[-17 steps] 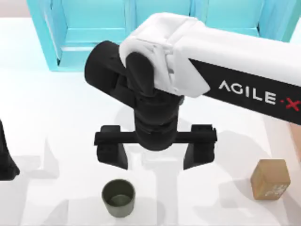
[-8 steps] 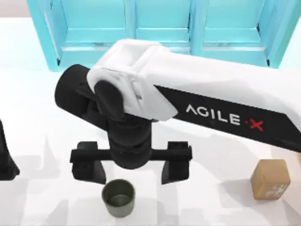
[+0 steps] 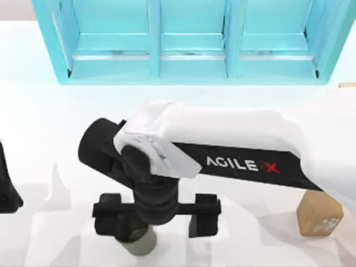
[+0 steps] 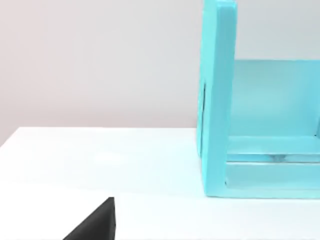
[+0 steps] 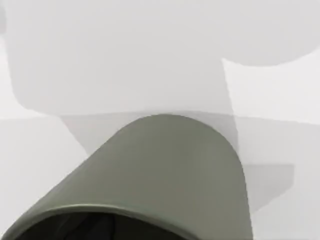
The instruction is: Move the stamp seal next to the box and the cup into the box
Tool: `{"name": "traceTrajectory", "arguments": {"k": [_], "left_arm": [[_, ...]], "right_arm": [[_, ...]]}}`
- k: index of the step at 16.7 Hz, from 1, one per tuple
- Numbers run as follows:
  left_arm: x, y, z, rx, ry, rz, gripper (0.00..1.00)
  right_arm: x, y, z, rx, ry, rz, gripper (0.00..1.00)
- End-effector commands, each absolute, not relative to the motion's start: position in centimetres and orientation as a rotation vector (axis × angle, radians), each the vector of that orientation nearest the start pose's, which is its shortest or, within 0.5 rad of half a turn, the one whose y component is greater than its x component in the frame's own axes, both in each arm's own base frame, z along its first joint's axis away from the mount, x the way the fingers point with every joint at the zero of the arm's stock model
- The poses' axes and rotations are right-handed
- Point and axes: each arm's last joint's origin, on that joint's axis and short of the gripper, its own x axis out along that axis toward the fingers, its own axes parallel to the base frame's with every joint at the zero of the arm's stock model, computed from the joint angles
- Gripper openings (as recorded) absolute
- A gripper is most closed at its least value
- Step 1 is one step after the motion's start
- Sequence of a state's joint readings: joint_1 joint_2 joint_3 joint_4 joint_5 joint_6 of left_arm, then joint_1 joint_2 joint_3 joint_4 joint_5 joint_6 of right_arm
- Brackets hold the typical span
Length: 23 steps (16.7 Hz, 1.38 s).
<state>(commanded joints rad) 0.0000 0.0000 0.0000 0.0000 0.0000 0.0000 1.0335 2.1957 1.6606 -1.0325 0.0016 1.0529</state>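
The dark olive-green cup (image 3: 140, 242) stands near the table's front edge, mostly covered by my right arm; the right wrist view shows its wall and rim (image 5: 170, 170) very close. My right gripper (image 3: 155, 229) hangs over it, open, with one finger (image 3: 109, 225) left of the cup and the other (image 3: 202, 221) well to its right. The tan wooden stamp seal (image 3: 318, 218) sits at the front right, partly under the arm's white link. A thin brown-orange sliver (image 3: 348, 85) at the right edge may be the box; I cannot tell.
A big turquoise shelf unit (image 3: 189, 39) spans the back of the table, and one of its side walls (image 4: 217, 100) fills part of the left wrist view. My left arm (image 3: 6, 189) is parked at the left edge.
My right arm has swung left and then toward the front edge, and its open gripper now covers most of the cup. The cup and the stamp seal have not moved.
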Motion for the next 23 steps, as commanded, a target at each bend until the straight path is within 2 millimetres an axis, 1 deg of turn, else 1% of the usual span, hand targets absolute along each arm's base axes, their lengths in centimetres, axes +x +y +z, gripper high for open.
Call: {"name": "traceTrajectory", "arguments": {"k": [4,17,18,23], "left_arm": [[10.57,-0.12,16.00,0.000,0.000,0.000,1.00],[10.57,-0.12,16.00,0.000,0.000,0.000,1.00],[10.57,-0.12,16.00,0.000,0.000,0.000,1.00],[10.57,-0.12,16.00,0.000,0.000,0.000,1.00]], "right_arm": [[21.20,36.45,13.91,0.009,1.571,-0.006,1.00],[21.20,36.45,13.91,0.009,1.571,-0.006,0.02],[21.20,36.45,13.91,0.009,1.571,-0.006,0.00],[21.20,36.45,13.91,0.009,1.571,-0.006,0.00]]}}
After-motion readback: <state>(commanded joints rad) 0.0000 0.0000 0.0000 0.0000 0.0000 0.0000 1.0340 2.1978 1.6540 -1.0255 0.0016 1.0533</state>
